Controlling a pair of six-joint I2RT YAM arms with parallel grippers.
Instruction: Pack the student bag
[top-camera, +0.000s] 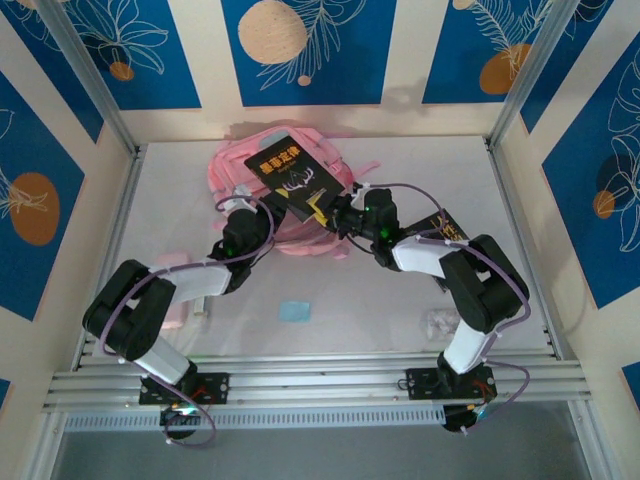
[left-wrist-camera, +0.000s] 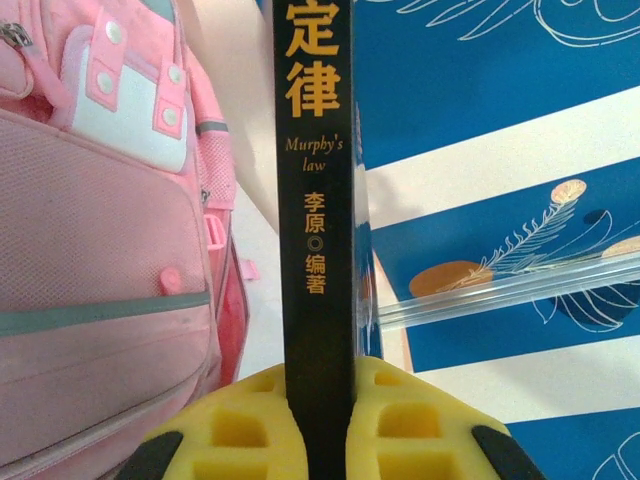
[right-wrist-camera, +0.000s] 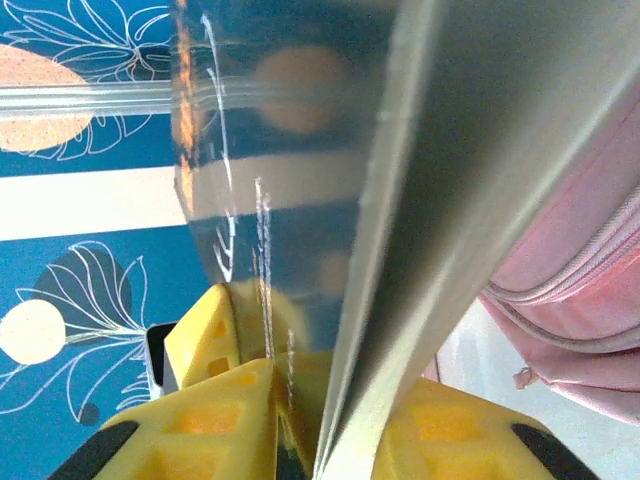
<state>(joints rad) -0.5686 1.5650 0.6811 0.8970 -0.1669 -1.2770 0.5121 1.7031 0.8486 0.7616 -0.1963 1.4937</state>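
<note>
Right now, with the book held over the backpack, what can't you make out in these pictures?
- Top view: the book covers much of the student bag, so its opening is hidden.
- Right wrist: blur and glare wash out the cover, and whether the right gripper grips it is unclear.
- Left wrist: the spine's title is cut off by the top edge.

The walls (top-camera: 200, 50) carry blue panels with white leaf drawings and orange circles, separated by cream stripes. Aluminium posts (top-camera: 533, 70) stand at the back corners. The white worktop (top-camera: 400, 300) is evenly lit.
</note>
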